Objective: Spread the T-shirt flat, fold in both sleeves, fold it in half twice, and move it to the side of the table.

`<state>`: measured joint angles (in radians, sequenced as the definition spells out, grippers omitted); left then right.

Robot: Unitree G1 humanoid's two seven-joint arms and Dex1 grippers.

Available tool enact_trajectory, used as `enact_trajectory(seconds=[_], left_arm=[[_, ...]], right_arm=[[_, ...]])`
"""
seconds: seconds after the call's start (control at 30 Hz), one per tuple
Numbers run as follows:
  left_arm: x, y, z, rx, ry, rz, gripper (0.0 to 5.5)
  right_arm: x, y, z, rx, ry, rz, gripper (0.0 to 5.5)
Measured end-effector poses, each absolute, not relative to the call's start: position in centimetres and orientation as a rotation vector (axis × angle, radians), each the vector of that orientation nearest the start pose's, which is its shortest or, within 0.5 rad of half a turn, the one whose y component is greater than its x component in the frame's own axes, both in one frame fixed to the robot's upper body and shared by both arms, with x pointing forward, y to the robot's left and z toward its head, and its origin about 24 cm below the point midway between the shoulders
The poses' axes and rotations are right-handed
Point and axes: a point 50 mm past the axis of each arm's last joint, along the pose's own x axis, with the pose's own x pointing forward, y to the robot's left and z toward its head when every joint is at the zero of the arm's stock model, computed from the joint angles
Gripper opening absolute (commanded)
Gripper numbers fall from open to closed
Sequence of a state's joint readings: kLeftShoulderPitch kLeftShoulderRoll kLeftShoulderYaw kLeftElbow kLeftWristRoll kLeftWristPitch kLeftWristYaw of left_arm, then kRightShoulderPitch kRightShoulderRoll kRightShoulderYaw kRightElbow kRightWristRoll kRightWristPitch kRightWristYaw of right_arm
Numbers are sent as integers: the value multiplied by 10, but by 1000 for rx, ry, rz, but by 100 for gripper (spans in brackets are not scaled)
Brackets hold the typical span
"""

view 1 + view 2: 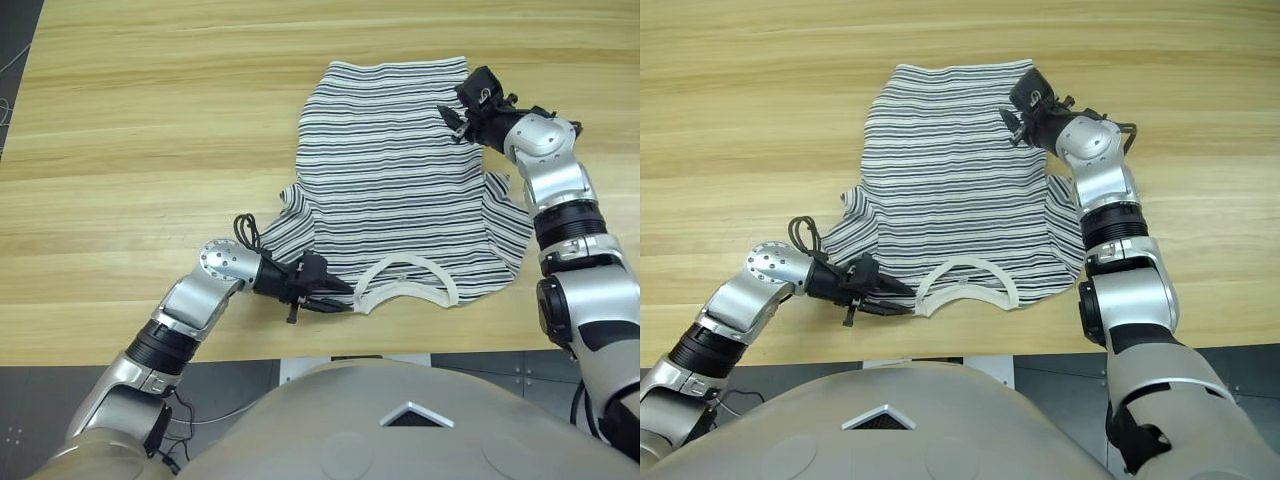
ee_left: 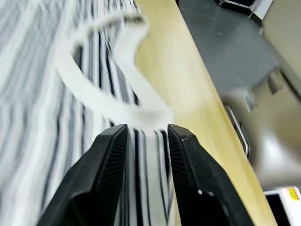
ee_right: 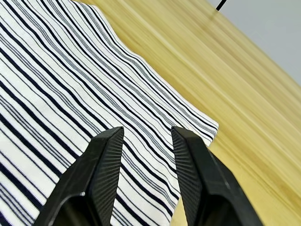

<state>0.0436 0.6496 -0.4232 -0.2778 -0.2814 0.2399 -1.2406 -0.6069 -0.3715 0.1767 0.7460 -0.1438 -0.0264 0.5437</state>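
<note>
Bright, even overhead light in 2 eye views w/ soft shadows (mild sheen on table (image 1: pixel 150 120)).

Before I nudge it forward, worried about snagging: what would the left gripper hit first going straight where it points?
The white collar band of the T-shirt, just past the fingertips of the open left gripper. Striped fabric lies between or beneath them; the depth is unclear.

A big wooden counter over a dark floor

The counter (image 1: pixel 150 150) is light wood with long, thin grain lines running across it. Past its near edge and its far left corner lies a dark grey floor (image 1: pixel 480 375). Soft, even light falls on the wood.
</note>
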Motion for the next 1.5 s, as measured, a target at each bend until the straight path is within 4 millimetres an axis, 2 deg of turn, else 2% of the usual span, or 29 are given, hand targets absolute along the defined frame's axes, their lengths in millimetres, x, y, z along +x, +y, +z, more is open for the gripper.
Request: enact_trajectory(seconds=[0.13,0.27,0.33,0.43,0.53,0.6,0.67,0.77,0.87,0.97,1.17,1.5], left_arm=[[169,122,86,161,195,-1642,159],[168,129,101,124,124,-1571,159],[173,138,102,93,139,-1461,159],[177,144,88,-21,212,-1243,159],[176,151,73,-202,328,-953,159],[178,167,66,-300,374,-690,159],[173,182,59,-372,425,-507,159],[164,195,51,-454,485,-338,159],[158,207,50,-517,486,-208,159],[153,215,50,-523,510,-131,159],[139,225,33,-500,658,-23,159],[129,213,29,-574,746,-63,159]], right_arm=[[346,-184,48,-554,302,582,186],[340,-187,41,-547,326,571,186],[337,-189,42,-534,314,564,186],[328,-190,47,-514,266,556,186],[314,-188,52,-471,221,552,186],[303,-186,61,-434,177,540,186],[295,-184,67,-390,147,514,186],[287,-176,71,-339,126,494,186],[282,-175,69,-322,131,471,186],[279,-175,67,-313,144,456,186],[279,-173,69,-316,131,438,186],[279,-171,68,-327,127,422,186]])
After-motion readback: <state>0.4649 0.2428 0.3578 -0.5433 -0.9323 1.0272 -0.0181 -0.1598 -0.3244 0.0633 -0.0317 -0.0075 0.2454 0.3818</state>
